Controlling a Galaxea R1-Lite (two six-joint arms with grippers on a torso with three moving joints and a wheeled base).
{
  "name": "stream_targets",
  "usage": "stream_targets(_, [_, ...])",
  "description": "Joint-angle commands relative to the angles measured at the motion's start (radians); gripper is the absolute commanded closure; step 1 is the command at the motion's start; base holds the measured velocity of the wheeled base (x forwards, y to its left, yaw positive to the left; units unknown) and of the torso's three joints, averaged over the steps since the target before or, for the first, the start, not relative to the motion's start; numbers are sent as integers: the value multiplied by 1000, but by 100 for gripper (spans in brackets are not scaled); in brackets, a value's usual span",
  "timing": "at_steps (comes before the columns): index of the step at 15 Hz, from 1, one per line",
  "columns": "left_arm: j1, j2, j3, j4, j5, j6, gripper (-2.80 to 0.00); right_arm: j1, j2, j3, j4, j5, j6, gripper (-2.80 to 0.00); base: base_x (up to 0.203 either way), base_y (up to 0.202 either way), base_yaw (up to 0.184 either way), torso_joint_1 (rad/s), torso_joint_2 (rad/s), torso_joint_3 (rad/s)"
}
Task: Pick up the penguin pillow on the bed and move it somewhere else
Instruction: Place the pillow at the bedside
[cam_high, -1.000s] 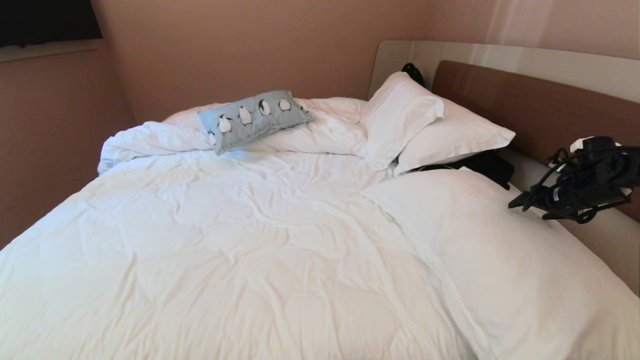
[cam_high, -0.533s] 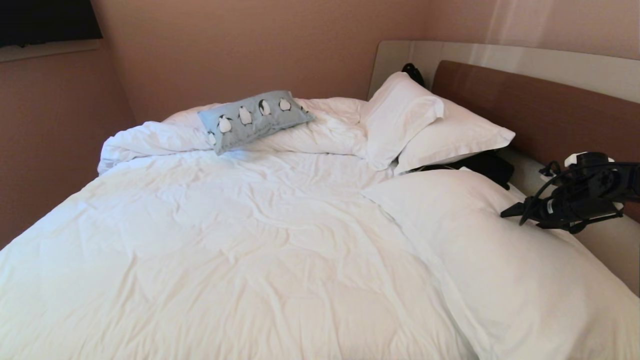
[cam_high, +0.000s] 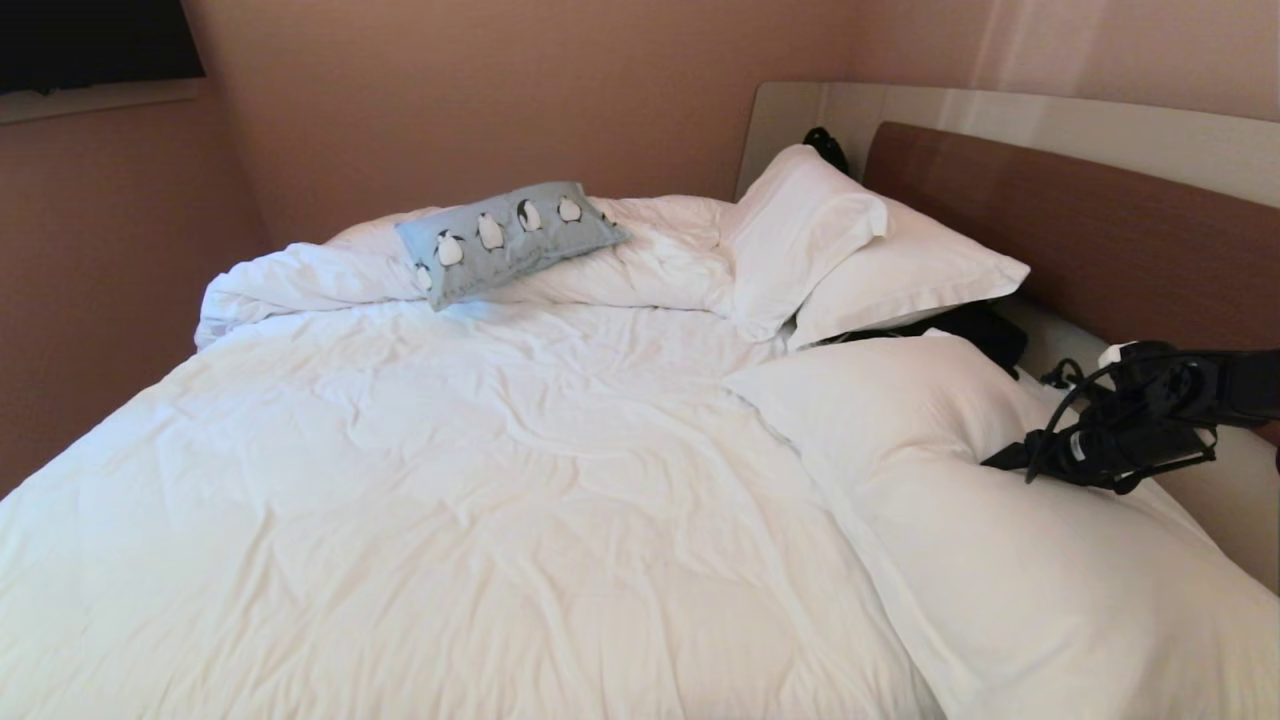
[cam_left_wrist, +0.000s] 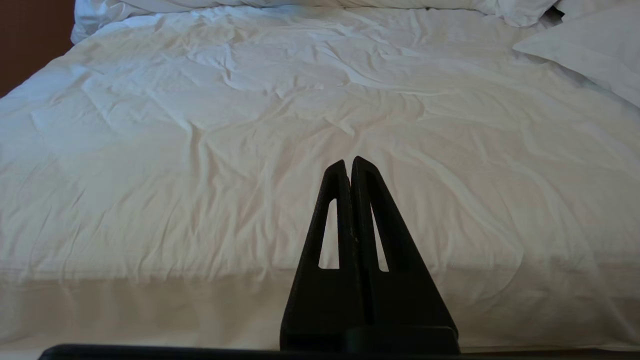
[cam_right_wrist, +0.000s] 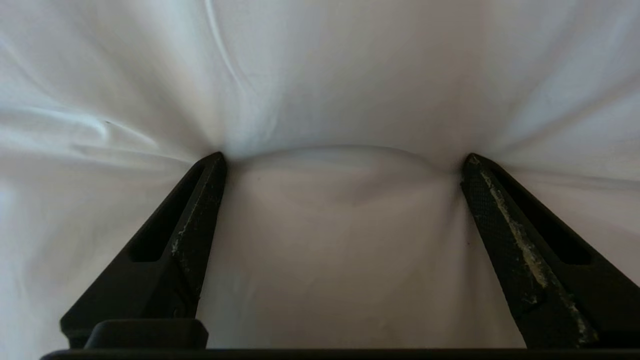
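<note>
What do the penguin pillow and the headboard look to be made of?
Penguin pillow: soft printed fabric, matte, probably stuffed; it sags over the bunched duvet. Headboard: smooth brown panel, matte, perhaps upholstered or laminate; beige surround shows a faint sheen.

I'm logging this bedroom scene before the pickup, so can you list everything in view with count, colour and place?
penguin pillow: one, light blue with black-and-white penguins, on the bunched duvet at the far side of the bed.
white pillows: three, white; two stacked at the headboard, one large in the near right.
duvet: one, white, rumpled, covering the bed.
headboard: one, brown with a beige surround, along the right.
dark item: black, between the pillows; cannot tell what.
right gripper: one, black, open, fingertips pressing into the large white pillow.
left gripper: one, black, shut, hanging before the near edge of the bed.
</note>
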Motion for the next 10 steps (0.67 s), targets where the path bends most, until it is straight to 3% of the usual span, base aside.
stream_targets(1, [0,0,0,-1,0,-1,0,2,25,-7,79,-9,-35,-280,0,0,0,0,0,0])
stream_targets(6, [0,0,0,-1,0,-1,0,33,44,-8,79,-125,-35,-280,0,0,0,0,0,0])
stream_targets(10, [0,1,0,-1,0,-1,0,39,46,-6,81,-137,-35,-280,0,0,0,0,0,0])
